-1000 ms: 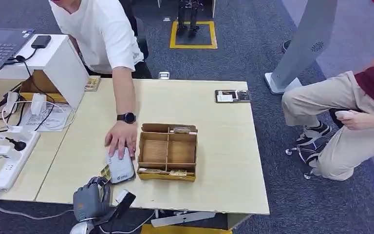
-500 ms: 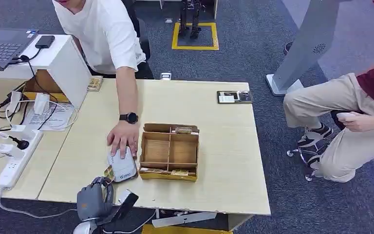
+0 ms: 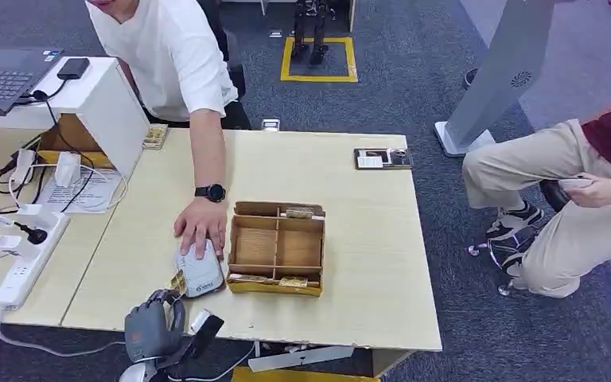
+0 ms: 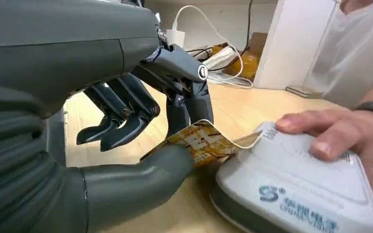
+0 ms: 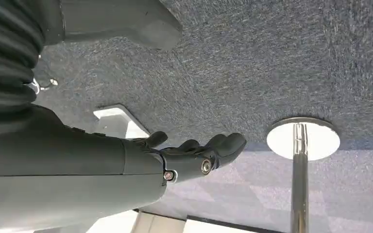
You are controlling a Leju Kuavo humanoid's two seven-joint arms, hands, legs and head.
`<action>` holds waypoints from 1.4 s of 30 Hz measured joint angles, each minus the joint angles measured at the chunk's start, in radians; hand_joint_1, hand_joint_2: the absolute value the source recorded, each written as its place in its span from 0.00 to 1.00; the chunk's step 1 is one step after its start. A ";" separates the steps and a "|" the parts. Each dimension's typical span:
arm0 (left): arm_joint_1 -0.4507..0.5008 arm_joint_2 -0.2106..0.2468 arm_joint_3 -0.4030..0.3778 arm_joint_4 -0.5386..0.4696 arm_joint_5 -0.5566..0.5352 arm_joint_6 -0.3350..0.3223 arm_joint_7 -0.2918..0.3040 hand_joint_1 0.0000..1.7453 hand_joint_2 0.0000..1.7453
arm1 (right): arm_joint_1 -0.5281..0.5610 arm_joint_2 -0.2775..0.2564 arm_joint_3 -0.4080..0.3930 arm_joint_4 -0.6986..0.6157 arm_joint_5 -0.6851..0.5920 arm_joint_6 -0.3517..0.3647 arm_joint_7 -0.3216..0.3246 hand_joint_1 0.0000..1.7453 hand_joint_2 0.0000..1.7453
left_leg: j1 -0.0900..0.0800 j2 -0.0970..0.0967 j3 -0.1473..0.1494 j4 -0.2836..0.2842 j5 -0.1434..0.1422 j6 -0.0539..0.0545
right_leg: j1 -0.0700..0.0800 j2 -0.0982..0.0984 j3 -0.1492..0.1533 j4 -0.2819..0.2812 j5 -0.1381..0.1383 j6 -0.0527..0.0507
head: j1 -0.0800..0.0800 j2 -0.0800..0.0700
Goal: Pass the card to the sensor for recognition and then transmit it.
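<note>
you see a gold card with pale patterned markings against a white sensor with blue lettering. the left hand is dark grey. the divided box is brown cardboard on a pale wood table; the carpet is blue-grey.

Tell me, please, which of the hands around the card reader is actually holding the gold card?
The robot's left hand: it pinches the gold card at the reader. The person's hand only rests on the reader's top.
</note>
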 joint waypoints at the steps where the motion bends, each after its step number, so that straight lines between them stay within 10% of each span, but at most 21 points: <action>1: 0.006 -0.001 0.002 -0.012 0.030 0.000 -0.007 1.00 1.00 | 0.000 0.000 0.000 0.000 0.000 0.000 0.001 0.00 1.00 | 0.000 0.001 0.000 0.000 0.001 -0.001 | 0.000 0.000 -0.001 0.000 0.000 0.000 | 0.000 0.000; 18: 0.044 -0.004 0.080 -0.283 0.497 0.000 -0.178 1.00 1.00 | 0.000 0.000 0.000 -0.009 0.019 0.000 0.010 0.00 1.00 | 0.000 0.005 -0.004 0.000 0.000 -0.002 | 0.001 0.006 -0.008 0.000 0.000 -0.002 | 0.000 0.000; 42: 0.042 -0.004 0.070 -0.402 0.506 -0.003 -0.134 1.00 1.00 | -0.002 0.001 0.000 -0.011 0.050 0.000 -0.010 0.00 1.00 | 0.000 0.009 -0.004 0.000 0.000 -0.002 | 0.001 0.009 -0.009 0.000 0.001 -0.003 | 0.000 0.000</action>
